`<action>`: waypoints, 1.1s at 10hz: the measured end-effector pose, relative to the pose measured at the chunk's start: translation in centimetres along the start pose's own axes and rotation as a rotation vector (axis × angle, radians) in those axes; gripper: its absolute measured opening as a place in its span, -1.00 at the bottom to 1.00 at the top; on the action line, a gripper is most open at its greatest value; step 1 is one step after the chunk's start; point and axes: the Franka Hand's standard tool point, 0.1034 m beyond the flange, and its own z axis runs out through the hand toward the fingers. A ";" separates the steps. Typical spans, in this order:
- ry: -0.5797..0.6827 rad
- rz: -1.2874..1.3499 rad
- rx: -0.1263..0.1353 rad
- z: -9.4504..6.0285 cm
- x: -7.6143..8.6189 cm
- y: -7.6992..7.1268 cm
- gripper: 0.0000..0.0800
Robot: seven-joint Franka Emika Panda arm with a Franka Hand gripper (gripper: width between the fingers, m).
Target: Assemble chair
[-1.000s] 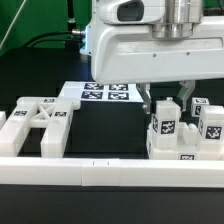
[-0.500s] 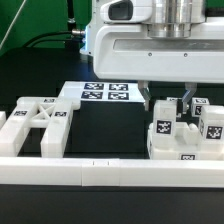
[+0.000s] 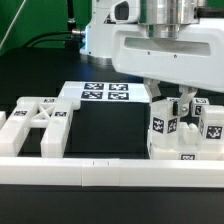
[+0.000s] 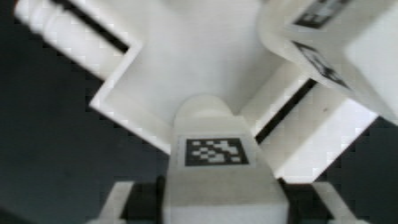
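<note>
Upright chair piece [image 3: 163, 125]: chunky white block, tag facing the camera, standing at the lower right of the exterior view. It sits in a cluster with a second tagged block [image 3: 213, 122] just to its right and a low tagged piece [image 3: 187, 157] in front. Can't tell whether these are joined or only touching.

End effector [image 3: 171, 103] is directly above the upright chair piece, with fingers [image 3: 186, 102] straddling its top, one on each side. The wrist view shows the same piece [image 4: 217, 148], tag up, running between the two fingers. The fingers have closed on the piece, so it's clamped, not just bracketed.

Frame-shaped chair part [image 3: 35, 125], with several tags, lies flat at the lower left, well apart from the cluster.

Marker board [image 3: 100, 93] lies flat at centre frame, behind both groups. Long white border rail [image 3: 90, 172] runs across the bottom of the frame, in front of everything. Worktop [image 3: 105, 130] is black.
</note>
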 end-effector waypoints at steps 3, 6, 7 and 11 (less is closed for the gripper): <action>-0.010 0.203 0.007 0.0 0.0 -0.1 -0.28; -0.011 0.169 0.008 0.0 0.0 -0.1 0.16; -0.010 0.129 0.010 0.1 -0.1 -0.1 0.48; -0.004 -0.320 0.011 0.1 0.2 0.0 0.62</action>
